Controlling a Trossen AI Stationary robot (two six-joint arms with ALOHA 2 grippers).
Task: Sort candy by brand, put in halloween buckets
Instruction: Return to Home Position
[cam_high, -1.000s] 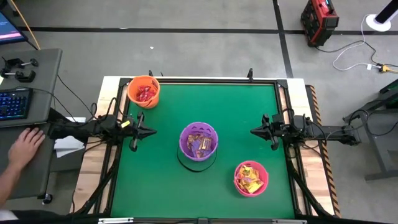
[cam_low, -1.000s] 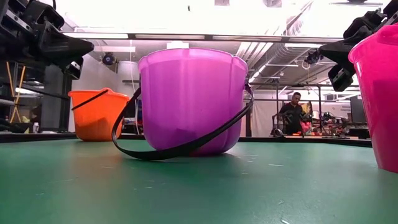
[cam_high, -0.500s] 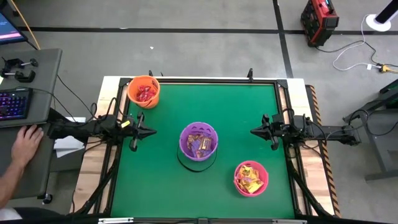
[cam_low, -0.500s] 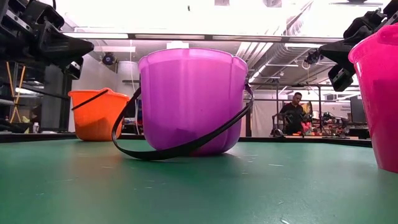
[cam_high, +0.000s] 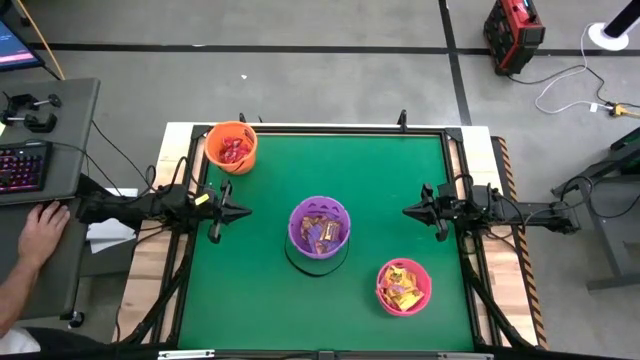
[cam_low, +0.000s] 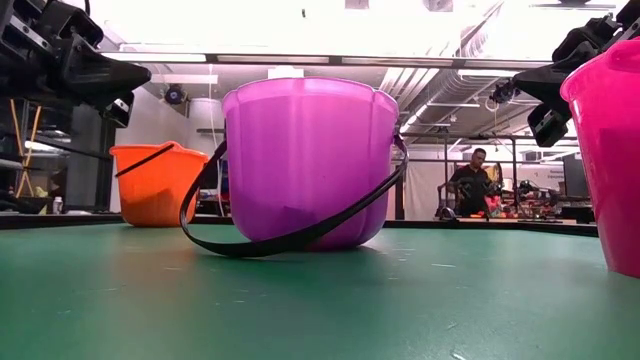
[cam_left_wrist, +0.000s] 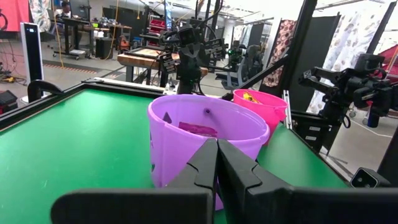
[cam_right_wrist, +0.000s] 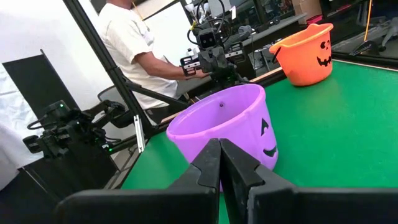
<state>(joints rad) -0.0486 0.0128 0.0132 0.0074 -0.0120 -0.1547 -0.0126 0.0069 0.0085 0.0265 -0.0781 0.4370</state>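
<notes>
Three buckets stand upright on their bases on the green mat. The orange bucket (cam_high: 231, 147) at the far left corner holds red packets. The purple bucket (cam_high: 319, 227) in the middle holds purple and orange packets, its black handle lying down on the mat. The pink bucket (cam_high: 403, 286) near the right edge holds yellow packets. My left gripper (cam_high: 244, 211) hovers shut above the left edge, pointing at the purple bucket (cam_left_wrist: 205, 134). My right gripper (cam_high: 407, 211) hovers shut above the right side, also facing the purple bucket (cam_right_wrist: 227, 127). No loose candy shows on the mat.
A raised black frame (cam_high: 320, 131) borders the mat. Open mat lies between the buckets and along the near and far sides. A person's hand (cam_high: 40, 228) rests at a desk left of the table, beside a keyboard (cam_high: 22, 166). Another person (cam_low: 468, 183) stands far behind.
</notes>
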